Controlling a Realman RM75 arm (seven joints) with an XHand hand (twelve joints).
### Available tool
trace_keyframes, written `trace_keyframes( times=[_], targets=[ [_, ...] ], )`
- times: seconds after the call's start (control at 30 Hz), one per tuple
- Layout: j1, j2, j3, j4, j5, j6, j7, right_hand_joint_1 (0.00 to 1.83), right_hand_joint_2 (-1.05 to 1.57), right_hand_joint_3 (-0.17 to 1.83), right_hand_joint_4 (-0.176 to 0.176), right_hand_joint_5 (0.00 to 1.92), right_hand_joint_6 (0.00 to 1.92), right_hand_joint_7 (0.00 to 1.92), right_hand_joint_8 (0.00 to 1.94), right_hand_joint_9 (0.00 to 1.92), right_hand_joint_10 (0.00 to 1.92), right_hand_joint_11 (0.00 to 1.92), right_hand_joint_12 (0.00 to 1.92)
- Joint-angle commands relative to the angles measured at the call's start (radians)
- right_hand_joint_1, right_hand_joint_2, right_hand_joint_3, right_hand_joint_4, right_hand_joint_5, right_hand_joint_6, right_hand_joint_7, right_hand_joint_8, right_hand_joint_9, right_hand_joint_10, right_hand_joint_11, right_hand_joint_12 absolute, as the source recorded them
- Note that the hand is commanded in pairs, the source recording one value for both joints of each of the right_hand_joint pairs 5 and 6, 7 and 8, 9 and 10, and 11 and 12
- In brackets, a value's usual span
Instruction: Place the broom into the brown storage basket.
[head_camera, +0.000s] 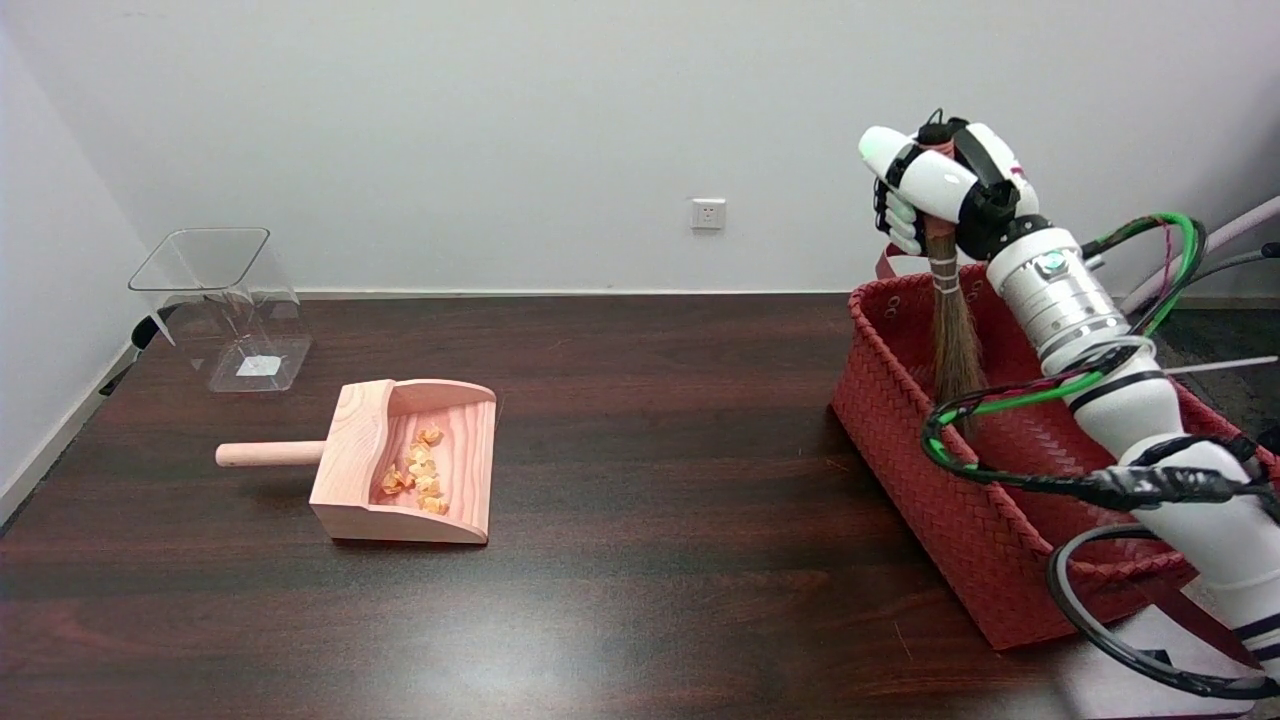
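My right hand (935, 190) is raised above the far end of the reddish-brown woven storage basket (930, 500) at the table's right. It grips the handle of a small straw broom (955, 340), which hangs nearly upright below the hand. The broom's brown bristles reach down inside the basket, between its far wall and my forearm. Whether the bristle tips touch the basket floor is hidden by the arm's cables.
A wooden dustpan (405, 460) with several orange scraps (420, 470) lies left of centre, its handle pointing left. A clear plastic bin (225, 305) stands at the back left. Black and green cables (1010, 440) loop off my forearm over the basket.
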Motion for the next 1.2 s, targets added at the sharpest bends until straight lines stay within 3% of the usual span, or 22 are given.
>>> trace_keyframes(
  times=[0.03, 0.6, 1.0, 1.2],
  targets=[
    [-0.084, -0.024, -0.137, -0.066, -0.036, 0.236, 0.005, 0.86, 1.56, 0.58, 0.0, 1.83, 1.83, 1.92, 1.92, 1.83, 1.83, 1.83, 1.83],
    [-0.014, 0.0, -0.342, -0.178, -0.068, 0.377, 0.081, 0.86, 1.52, 0.61, 0.0, 1.84, 1.84, 1.92, 1.92, 1.84, 1.84, 1.84, 1.84],
    [-0.001, 0.0, -0.354, -0.18, -0.097, 0.377, 0.093, 0.85, 1.53, 0.61, 0.0, 1.83, 1.83, 1.92, 1.92, 1.83, 1.83, 1.83, 1.83],
    [-0.001, 0.0, -0.329, -0.162, -0.135, 0.385, 0.083, 0.84, 1.53, 0.59, 0.0, 1.68, 1.68, 1.92, 1.92, 1.68, 1.68, 1.68, 1.68]
  ],
)
